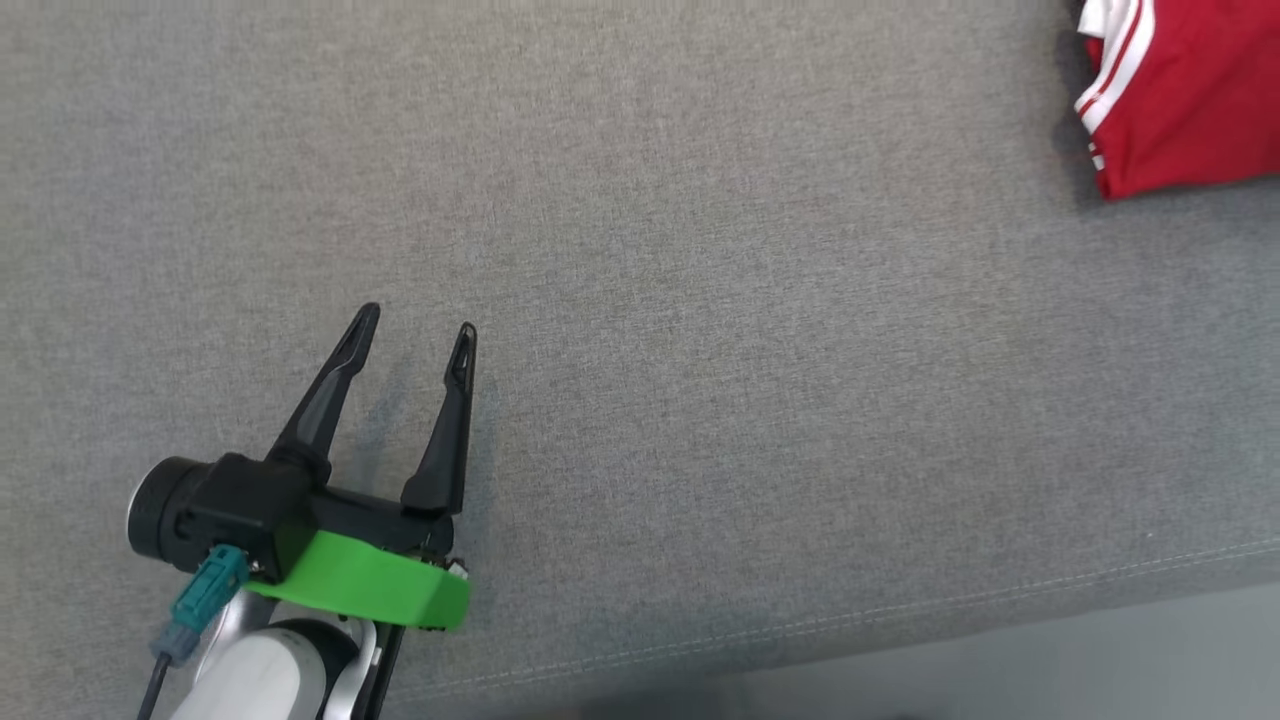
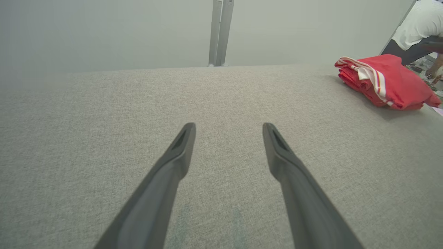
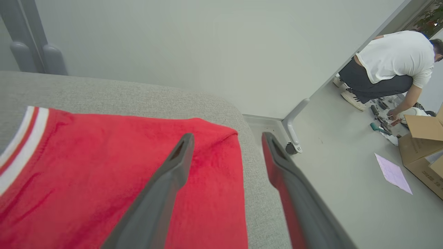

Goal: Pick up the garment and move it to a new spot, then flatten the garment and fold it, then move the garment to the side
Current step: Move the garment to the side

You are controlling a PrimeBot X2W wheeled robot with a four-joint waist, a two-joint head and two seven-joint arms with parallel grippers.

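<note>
The garment (image 1: 1180,100) is red with white-striped trim and lies folded at the far right of the grey fabric surface (image 1: 700,350). My left gripper (image 1: 418,320) is open and empty at the lower left, far from the garment. In the left wrist view its fingers (image 2: 229,126) hover over bare fabric, and the garment (image 2: 387,83) sits at the upper right. My right gripper (image 3: 227,135) is open just above the garment (image 3: 104,173). It straddles the garment's right edge near the surface's corner, with nothing gripped.
The surface's stitched front edge (image 1: 900,610) runs along the bottom right, with floor beyond. Beyond the corner, a person (image 3: 391,65) crouches on the floor by a cardboard box (image 3: 425,148), tools and a paper sheet (image 3: 392,173). A grey post (image 2: 219,31) stands behind the surface.
</note>
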